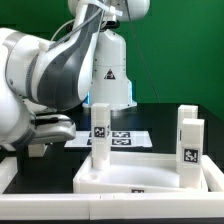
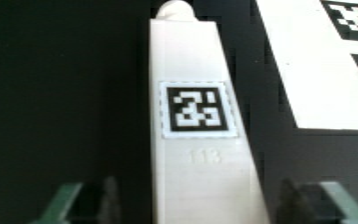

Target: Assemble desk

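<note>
Fingers (image 2: 78,200) either side of the leg (image 2: 202,150), not gripping yet, so I'd squeeze evenly and keep it square to the tabletop (image 1: 150,178).

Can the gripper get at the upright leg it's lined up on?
Probably yes. In the wrist view the leg stands between the gripper fingers, gaps either side, nothing between. Contact not evident yet.
</note>
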`<state>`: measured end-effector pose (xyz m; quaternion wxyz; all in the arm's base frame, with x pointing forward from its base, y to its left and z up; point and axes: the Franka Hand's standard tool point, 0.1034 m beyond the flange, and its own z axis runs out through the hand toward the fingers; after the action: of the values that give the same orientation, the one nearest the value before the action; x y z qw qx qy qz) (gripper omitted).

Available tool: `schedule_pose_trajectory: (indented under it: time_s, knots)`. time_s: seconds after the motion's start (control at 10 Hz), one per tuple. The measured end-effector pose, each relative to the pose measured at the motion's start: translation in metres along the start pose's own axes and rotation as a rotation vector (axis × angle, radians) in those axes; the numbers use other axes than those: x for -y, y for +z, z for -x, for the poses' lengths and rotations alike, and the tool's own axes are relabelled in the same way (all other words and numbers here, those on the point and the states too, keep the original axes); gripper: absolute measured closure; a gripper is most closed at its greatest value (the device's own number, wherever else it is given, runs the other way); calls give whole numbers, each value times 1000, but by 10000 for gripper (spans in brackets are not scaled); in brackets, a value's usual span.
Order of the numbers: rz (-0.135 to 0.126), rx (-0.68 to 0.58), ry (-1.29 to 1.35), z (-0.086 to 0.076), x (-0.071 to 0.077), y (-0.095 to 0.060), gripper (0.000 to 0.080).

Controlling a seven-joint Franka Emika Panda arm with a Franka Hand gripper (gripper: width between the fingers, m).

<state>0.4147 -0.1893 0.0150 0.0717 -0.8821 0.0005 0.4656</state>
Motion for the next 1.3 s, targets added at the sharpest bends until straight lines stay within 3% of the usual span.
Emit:
schedule_pose_trajectory:
  time_s: [0.1,0.7,0.9,1.0,1.1,1.3]
  knots:
    - [0,1,1,0,0,0,516]
    - [-1,3,-1,4,2,-5,513]
    - [15,-72,-31,30,22,-62,512]
    - [11,-89,-36,45,30,-79,512]
    - [38,-111,-45,52,32,-92,512]
    - [45,-153,-44,45,28,-90,512]
